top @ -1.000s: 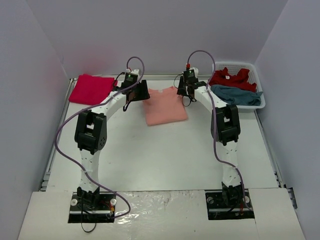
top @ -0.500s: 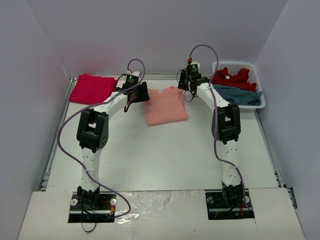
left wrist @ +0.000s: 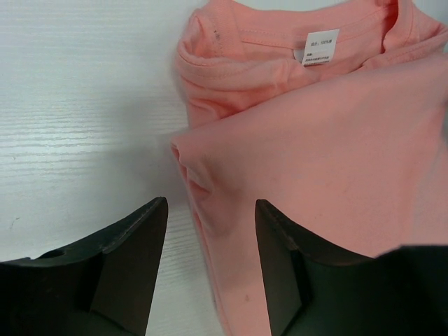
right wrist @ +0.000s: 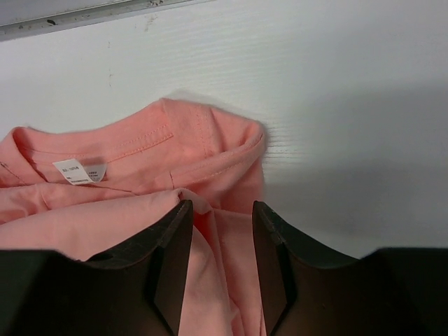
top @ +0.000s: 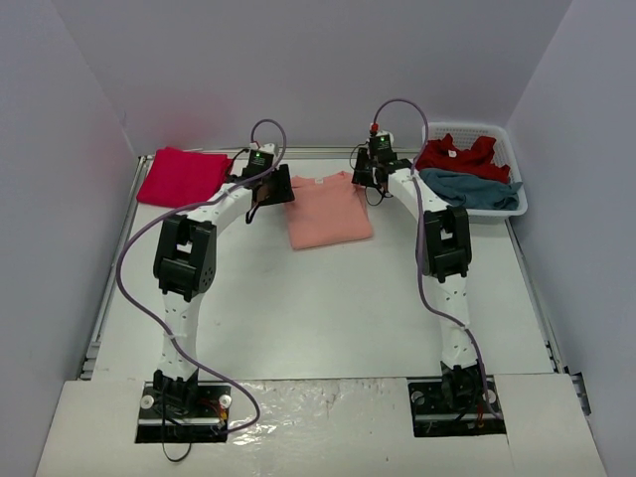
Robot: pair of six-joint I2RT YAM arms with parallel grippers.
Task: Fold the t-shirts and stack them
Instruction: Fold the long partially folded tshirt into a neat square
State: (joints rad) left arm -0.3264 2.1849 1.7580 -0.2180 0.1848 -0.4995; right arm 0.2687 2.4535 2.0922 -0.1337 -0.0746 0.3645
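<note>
The salmon tee point(top: 330, 211) lies folded into a rough rectangle at the upper middle of the top view, flat on the tabletop point(top: 318, 308). It is thin, matte jersey with a stitched collar and a white label point(left wrist: 320, 47) showing. I judge it light and limp, so it would sag and come unfolded if I lifted a single layer. I would pinch through all the layers at the two folded side edges near the collar end, both sides at once. My left fingers point(left wrist: 133, 259) stand wide apart and empty, straddling the tee's left folded edge. My right fingers point(right wrist: 168, 266) are parted more narrowly, holding nothing, over the cloth by the collar corner; I cannot tell whether either pair touches the fabric. The tabletop is white with a faint grain, probably smooth enough for cloth to slide. A folded red tee point(top: 182, 176) sits at upper left. At upper right a white slotted basket point(top: 517, 207) holds a crumpled red tee point(top: 457, 156) and a teal tee point(top: 467, 189).
</note>
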